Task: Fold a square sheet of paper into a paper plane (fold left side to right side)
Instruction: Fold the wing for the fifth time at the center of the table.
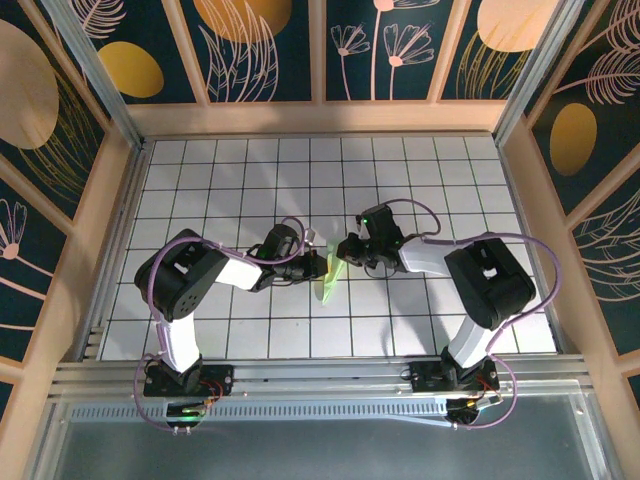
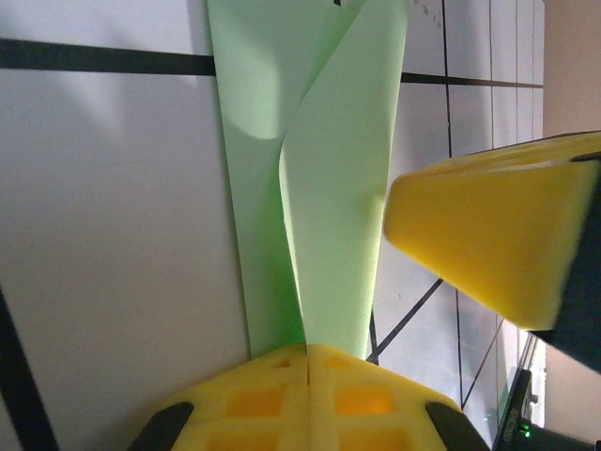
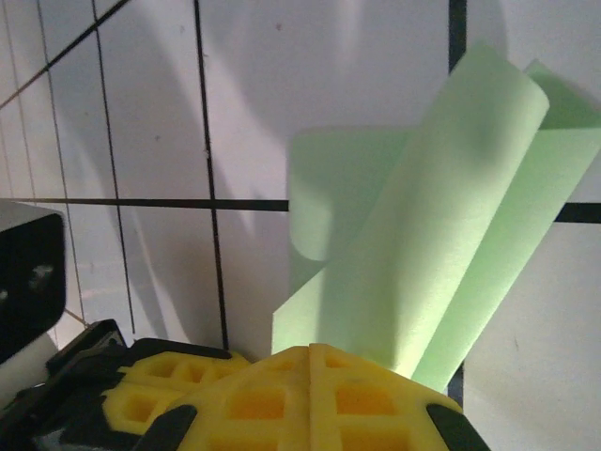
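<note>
Left claw (image 1: 318,262) is clamped on the green paper (image 1: 329,279). In the left wrist view its yellow pads (image 2: 308,355) meet at the bottom centre of the frame, with no gap at the seam. The paper (image 2: 329,188) runs out from between them up to the top edge.

Right claw (image 1: 346,250) is also pinched on the paper. In the right wrist view its pads (image 3: 312,355) are together at bottom centre, and the paper (image 3: 423,235) fans out from them toward the upper right.

Paper:
- Top view: it sits mid-frame, just below centre, between the two claw tips. It shows as a narrow pale-green sliver running down and slightly left.
- Left wrist view: it is a long strip in two layers. One flap overlaps the other along a curved edge, and the layers narrow toward the pads.
- Right wrist view: the layers are loose, not flat. The top flap bows upward with a rounded end near the upper right, and another layer lies under it on either side.
- It casts shadows on the white gridded counter (image 1: 250,170). I can't tell how much of it touches the tiles.

The right claw's yellow finger (image 2: 498,235) shows at the right of the left wrist view, just beside the paper's edge. I can't tell whether they touch there.

Both arms reach inward from the lower corners of the top view, with the claws close together near the middle.
</note>
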Action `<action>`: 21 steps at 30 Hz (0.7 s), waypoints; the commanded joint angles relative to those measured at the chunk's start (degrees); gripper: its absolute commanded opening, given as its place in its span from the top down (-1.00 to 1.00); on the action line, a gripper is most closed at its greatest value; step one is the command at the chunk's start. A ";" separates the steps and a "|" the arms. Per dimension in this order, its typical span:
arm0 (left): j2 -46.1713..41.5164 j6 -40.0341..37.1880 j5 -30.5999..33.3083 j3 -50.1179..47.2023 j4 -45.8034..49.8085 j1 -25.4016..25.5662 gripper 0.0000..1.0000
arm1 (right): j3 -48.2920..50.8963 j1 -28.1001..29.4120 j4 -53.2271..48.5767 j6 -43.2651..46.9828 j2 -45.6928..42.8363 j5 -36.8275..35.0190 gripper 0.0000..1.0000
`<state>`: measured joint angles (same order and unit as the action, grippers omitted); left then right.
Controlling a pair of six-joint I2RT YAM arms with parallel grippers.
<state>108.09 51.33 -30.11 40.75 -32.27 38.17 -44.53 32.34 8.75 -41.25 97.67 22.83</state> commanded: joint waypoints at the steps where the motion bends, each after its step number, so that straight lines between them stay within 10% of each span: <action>1: 3.06 -0.24 1.89 0.91 3.01 -0.03 0.91 | -0.70 0.45 -0.64 -0.13 1.33 -0.26 0.97; 21: 4.23 0.61 2.09 0.99 3.95 -0.04 1.00 | 0.68 0.36 -1.99 -0.46 3.48 -2.44 1.00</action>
<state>108.66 51.83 -31.09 41.43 -31.70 37.87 -44.51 32.36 8.56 -41.28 99.85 21.89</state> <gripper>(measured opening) 0.049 0.051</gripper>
